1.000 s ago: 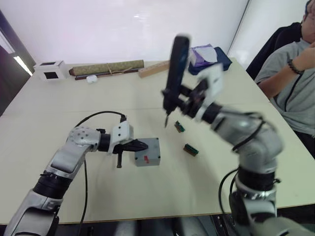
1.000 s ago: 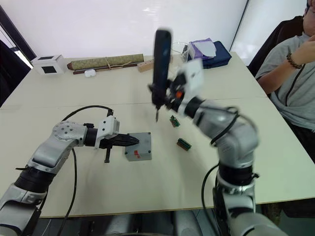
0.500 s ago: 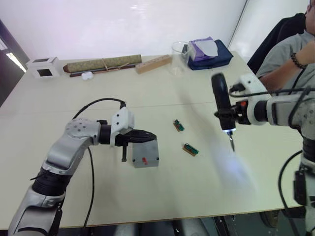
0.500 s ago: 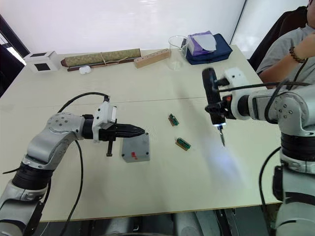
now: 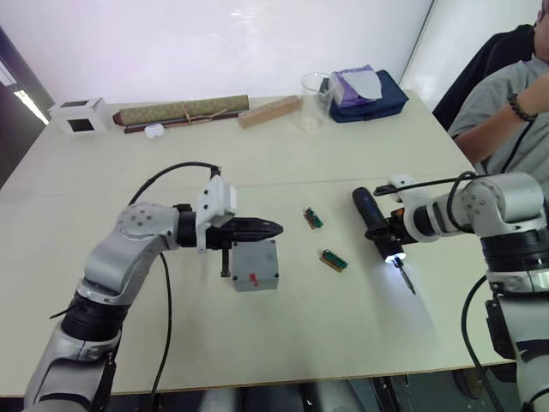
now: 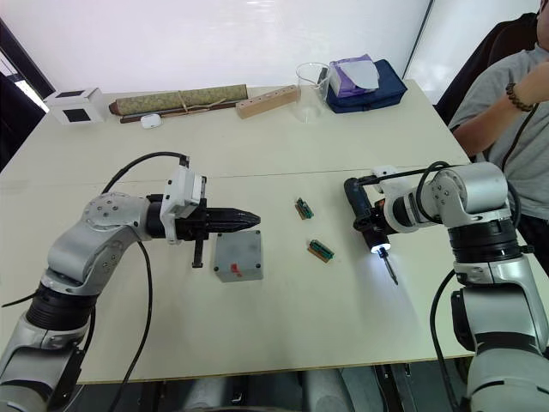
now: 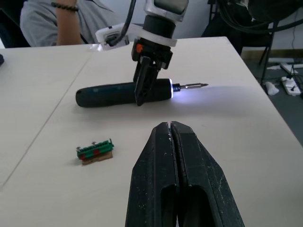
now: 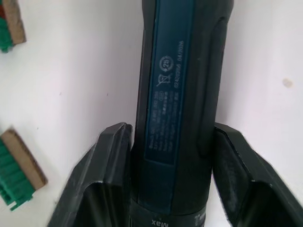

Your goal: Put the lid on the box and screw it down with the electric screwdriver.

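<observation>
Lying flat on the bench (image 6: 283, 335), the electric screwdriver (image 6: 364, 218) is being released near its lit tip by the right end effector (image 6: 374, 230), whose two black fingers (image 8: 99, 179) are opening on either side of the dark barrel. Its thin metal bit is pointing toward the near edge of the bench, and a white glow is spreading on the surface around it. To the robot's left of it, two small green circuit pieces are lying apart from each other: one (image 6: 321, 251) nearer the screwdriver, the other (image 6: 302, 209) a little farther back. Farther left, the grey box (image 6: 238, 256) is sitting with the lid (image 6: 239, 253) on top of it, the red mark facing up. The left end effector (image 6: 246, 221) is hovering just above the far edge of the box, its fingers pressed together and holding nothing. Along the far side of the bench, a rolled olive bundle (image 6: 176, 100), a wooden block (image 6: 268, 101), a clear cup (image 6: 310, 80) and a navy pouch (image 6: 367, 88) are resting. A seated person (image 6: 506, 86) is showing at the bench's right side.
</observation>
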Robot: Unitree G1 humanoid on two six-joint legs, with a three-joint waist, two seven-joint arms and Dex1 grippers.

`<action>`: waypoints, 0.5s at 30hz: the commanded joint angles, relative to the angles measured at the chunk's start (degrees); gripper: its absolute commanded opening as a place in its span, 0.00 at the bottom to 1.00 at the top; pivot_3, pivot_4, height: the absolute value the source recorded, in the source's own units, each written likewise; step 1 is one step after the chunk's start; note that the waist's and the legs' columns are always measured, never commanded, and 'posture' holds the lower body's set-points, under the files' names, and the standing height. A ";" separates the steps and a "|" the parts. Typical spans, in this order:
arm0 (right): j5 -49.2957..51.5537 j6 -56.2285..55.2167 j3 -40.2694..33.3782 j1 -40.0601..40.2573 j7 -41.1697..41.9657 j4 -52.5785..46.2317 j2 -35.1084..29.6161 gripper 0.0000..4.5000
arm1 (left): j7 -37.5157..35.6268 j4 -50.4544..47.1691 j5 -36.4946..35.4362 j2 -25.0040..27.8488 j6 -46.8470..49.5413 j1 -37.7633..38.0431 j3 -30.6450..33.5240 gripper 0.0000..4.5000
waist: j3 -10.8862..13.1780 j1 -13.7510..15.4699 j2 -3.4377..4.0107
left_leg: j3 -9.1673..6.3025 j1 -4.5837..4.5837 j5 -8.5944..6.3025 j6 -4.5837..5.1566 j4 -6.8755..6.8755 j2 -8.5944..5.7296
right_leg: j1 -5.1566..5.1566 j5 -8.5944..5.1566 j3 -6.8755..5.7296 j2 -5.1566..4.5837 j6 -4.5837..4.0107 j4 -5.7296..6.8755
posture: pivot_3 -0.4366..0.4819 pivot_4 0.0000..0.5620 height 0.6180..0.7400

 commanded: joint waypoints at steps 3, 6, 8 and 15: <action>-0.95 -2.67 -3.91 -1.19 1.76 -10.60 -0.88 0.99 | -0.53 -0.86 0.15 2.57 0.14 -0.03 1.44 0.00 | 0.02 0.00 0.02 | 0.01 -0.01 0.00 0.00 0.03 -0.02 | 0.00 0.04 0.02 -0.02 0.06 0.00 | 0.48 0.27 0.97; -1.18 -10.73 -4.51 -1.38 5.07 -20.03 -1.46 0.99 | -0.93 0.40 0.94 5.82 0.07 0.82 2.99 0.00 | 0.04 -0.15 0.06 | 0.00 0.00 0.00 0.00 0.02 0.01 | -0.01 0.04 0.02 0.03 0.06 0.01 | 0.48 0.27 0.97; -0.84 -17.71 -2.70 0.48 9.87 -27.43 -2.64 0.99 | -1.24 1.89 1.84 8.06 -0.27 1.05 3.47 0.00 | 0.06 -0.19 0.09 | 0.00 0.00 0.00 0.00 -0.02 0.02 | -0.05 0.04 0.01 0.05 0.06 0.02 | 0.48 0.27 0.97; -5.10 -32.17 8.08 9.03 17.67 -35.35 0.85 0.64 | -2.79 7.47 5.51 13.47 -1.42 2.27 3.37 0.00 | 0.04 -0.01 -0.07 | -0.05 0.01 0.00 0.00 0.01 0.02 | 0.03 0.04 -0.08 -0.01 0.06 0.01 | 0.48 0.27 0.97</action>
